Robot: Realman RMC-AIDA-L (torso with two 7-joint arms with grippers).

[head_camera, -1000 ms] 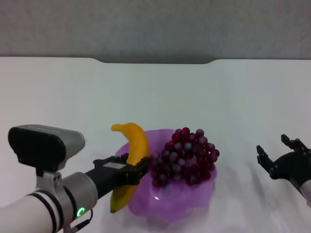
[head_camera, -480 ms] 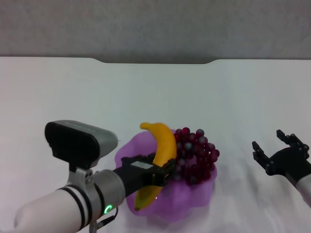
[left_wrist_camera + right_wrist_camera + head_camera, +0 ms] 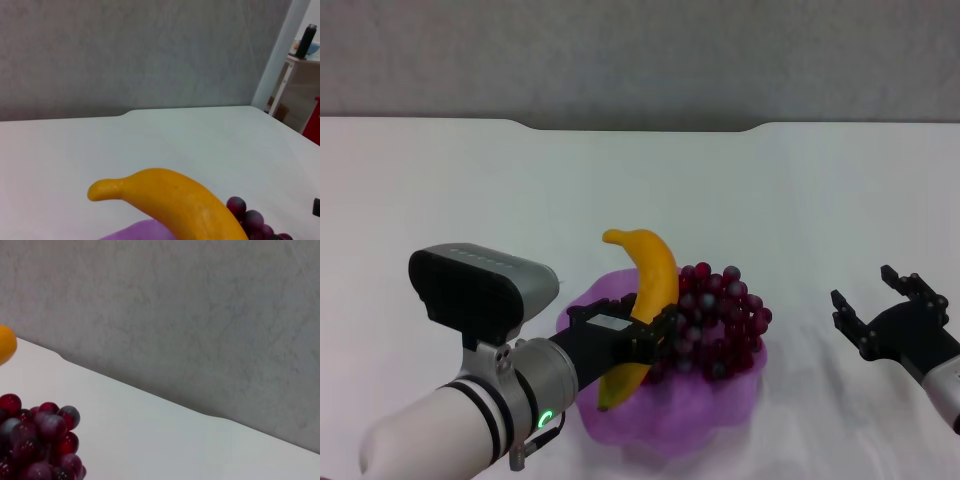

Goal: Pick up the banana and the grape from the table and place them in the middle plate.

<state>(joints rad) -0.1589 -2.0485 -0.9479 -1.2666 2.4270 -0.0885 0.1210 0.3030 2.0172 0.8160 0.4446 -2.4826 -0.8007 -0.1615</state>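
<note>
As the left tool (image 3: 642, 338) grips the banana (image 3: 642, 305) at mid-length, the fruit hangs tilted above the purple plate (image 3: 715, 410), against the grape bunch (image 3: 712, 322) already lying in the plate. Right of the plate, the right tool (image 3: 882, 312) waits with fingers spread, holding nothing, over the white surface (image 3: 440, 200). Released this high, the banana could roll off the grapes and over the scalloped rim.

Banana (image 3: 647, 298) smooth, glossy; grape (image 3: 712, 322) shiny; middle plate (image 3: 670, 420) translucent purple plastic; table (image 3: 470, 190) matt white.
</note>
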